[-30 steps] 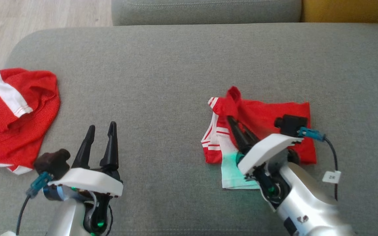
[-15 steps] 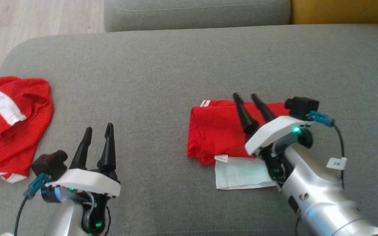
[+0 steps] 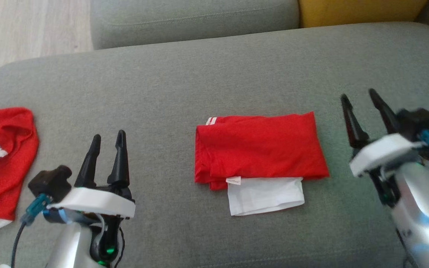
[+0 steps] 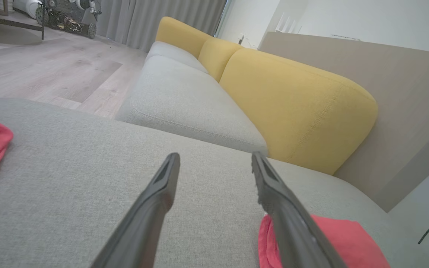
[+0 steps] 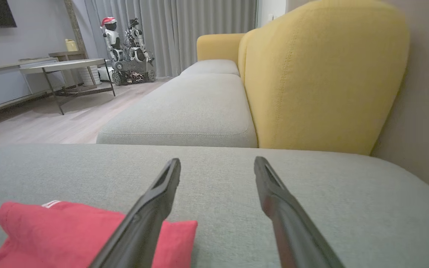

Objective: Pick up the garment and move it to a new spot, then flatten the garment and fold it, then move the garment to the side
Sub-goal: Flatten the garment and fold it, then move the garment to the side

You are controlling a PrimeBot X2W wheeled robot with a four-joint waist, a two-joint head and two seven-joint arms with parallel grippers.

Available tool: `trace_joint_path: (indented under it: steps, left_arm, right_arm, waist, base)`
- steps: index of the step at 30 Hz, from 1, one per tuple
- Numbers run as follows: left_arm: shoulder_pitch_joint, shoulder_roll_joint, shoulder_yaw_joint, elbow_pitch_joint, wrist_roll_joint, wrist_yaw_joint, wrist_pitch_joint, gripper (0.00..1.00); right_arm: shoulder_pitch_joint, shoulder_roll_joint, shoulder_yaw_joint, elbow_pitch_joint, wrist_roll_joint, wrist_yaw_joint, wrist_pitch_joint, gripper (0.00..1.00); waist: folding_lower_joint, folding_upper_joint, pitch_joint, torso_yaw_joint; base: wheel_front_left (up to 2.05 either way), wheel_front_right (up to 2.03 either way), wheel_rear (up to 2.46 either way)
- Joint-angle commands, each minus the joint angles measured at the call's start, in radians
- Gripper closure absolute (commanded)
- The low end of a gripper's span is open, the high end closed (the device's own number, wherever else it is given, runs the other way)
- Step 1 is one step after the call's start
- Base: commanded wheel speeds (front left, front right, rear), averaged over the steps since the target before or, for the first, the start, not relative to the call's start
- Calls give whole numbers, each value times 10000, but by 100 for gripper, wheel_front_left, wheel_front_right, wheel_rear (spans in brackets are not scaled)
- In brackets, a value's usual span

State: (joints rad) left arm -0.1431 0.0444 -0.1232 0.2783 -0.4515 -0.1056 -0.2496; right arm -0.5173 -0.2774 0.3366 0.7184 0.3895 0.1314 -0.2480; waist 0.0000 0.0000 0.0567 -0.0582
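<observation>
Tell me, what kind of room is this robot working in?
Most likely a living room: a grey sofa with yellow back cushions, a wooden floor and long curtains.
</observation>
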Motion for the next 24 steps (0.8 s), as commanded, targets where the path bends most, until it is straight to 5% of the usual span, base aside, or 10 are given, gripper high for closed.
trace_joint_path:
  steps: [1, 11, 24]
  left_arm:
    - [-118, 59, 298, -451, 43, 90, -122, 0]
    - [546, 59, 237, -1078, 792, 247, -122, 0]
    - [888, 58, 96, -1469, 1006, 392, -122, 0]
  right_arm:
    - [515, -157, -378, -978, -532, -7, -131, 0]
    - [3290, 871, -2759, -3771, -2216, -7, -136, 0]
    - [3900, 1440, -3164, -4256, -2875, -7, -14, 0]
  waist:
    - [0, 0, -2, -79]
    - [0, 0, -71, -170]
    - [0, 0, -124, -93]
  base:
    - [0, 0, 0]
    - [0, 0, 0]
    - [0, 0, 0]
